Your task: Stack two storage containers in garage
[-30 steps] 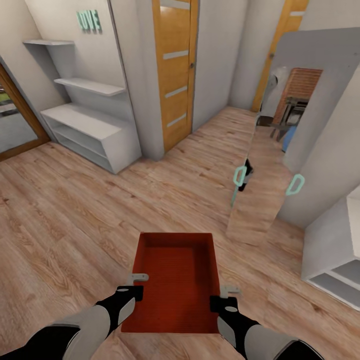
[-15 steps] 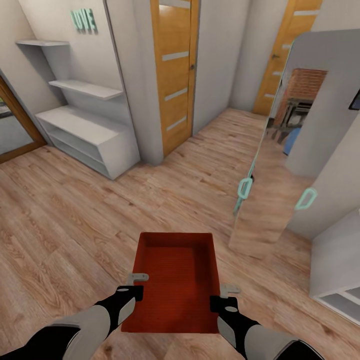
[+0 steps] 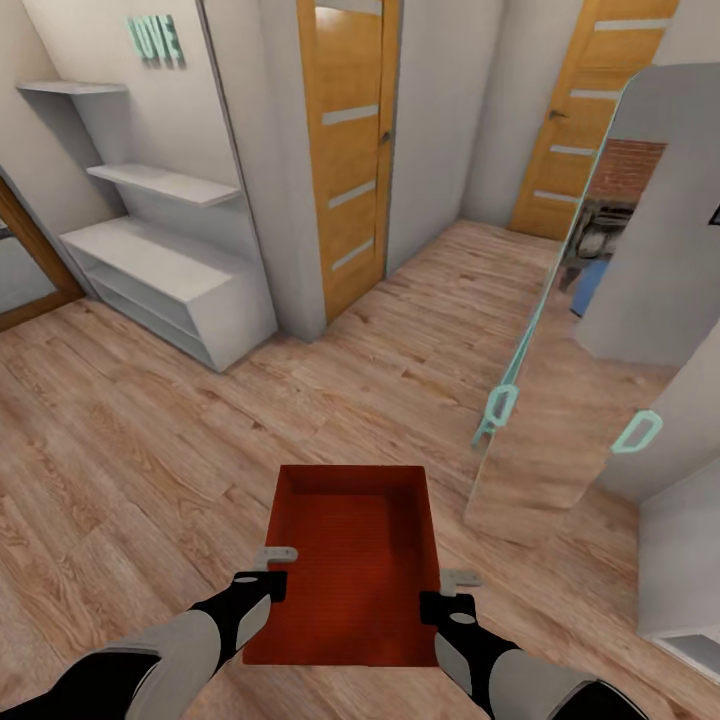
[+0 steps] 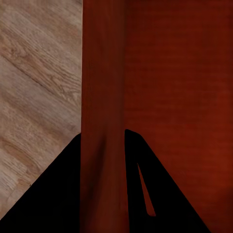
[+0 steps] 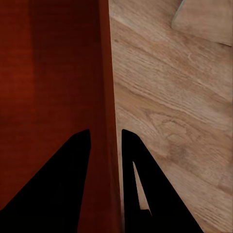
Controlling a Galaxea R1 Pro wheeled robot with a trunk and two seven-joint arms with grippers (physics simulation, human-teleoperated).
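From my head camera, I hold a red bin (image 3: 350, 560) in front of me above the wood floor (image 3: 150, 440). My left claw (image 3: 272, 568) is clamped on its left wall and my right claw (image 3: 452, 590) on its right wall. An orange door (image 3: 345, 150) and white shelves (image 3: 160, 270) stand ahead.

At my left wrist, the fingers (image 4: 58, 194) pinch the bin wall (image 4: 103, 121).

At my right wrist, the fingers (image 5: 63, 184) pinch the other wall (image 5: 108, 97).
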